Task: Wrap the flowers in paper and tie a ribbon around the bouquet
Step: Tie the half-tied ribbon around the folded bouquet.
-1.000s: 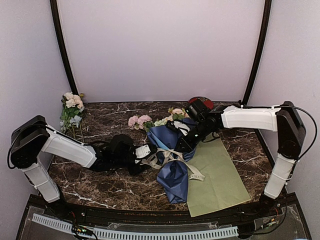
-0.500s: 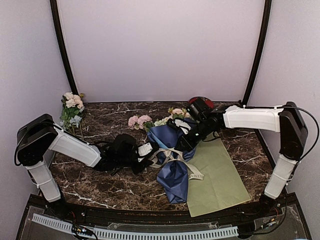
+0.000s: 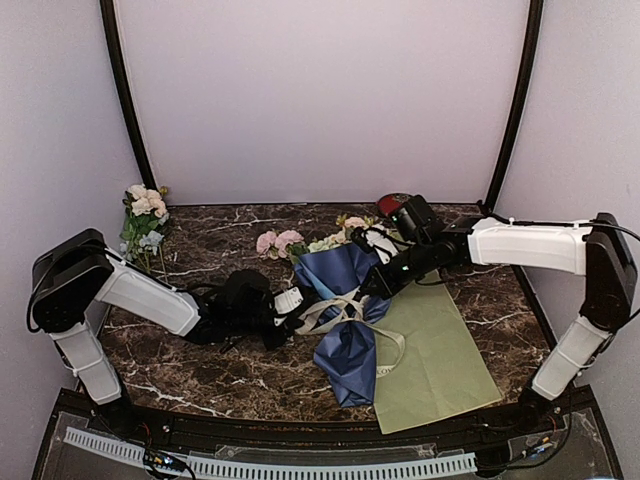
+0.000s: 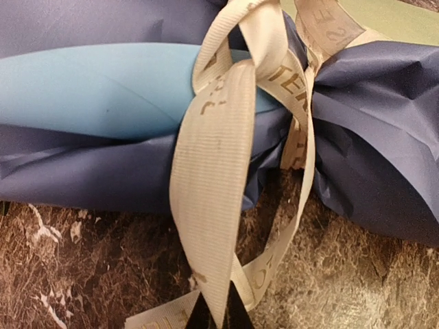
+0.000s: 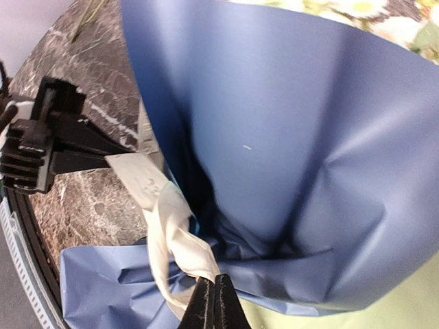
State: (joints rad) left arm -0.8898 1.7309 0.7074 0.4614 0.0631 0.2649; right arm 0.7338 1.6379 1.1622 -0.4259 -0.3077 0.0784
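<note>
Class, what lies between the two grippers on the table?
The pinched middle of the blue paper, with the cream ribbon looped round it, lies between the left gripper and the right gripper; the top view shows this.

Enclosed lab booth: blank walls [image 3: 320, 90], marble-patterned table [image 3: 200, 372].

Soft even light, mild wrist-view blur

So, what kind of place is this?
Probably a robot test booth, not a flower shop: left arm and right arm mounted at a marble-patterned table, plain pale walls around it, one bouquet in blue paper.
</note>
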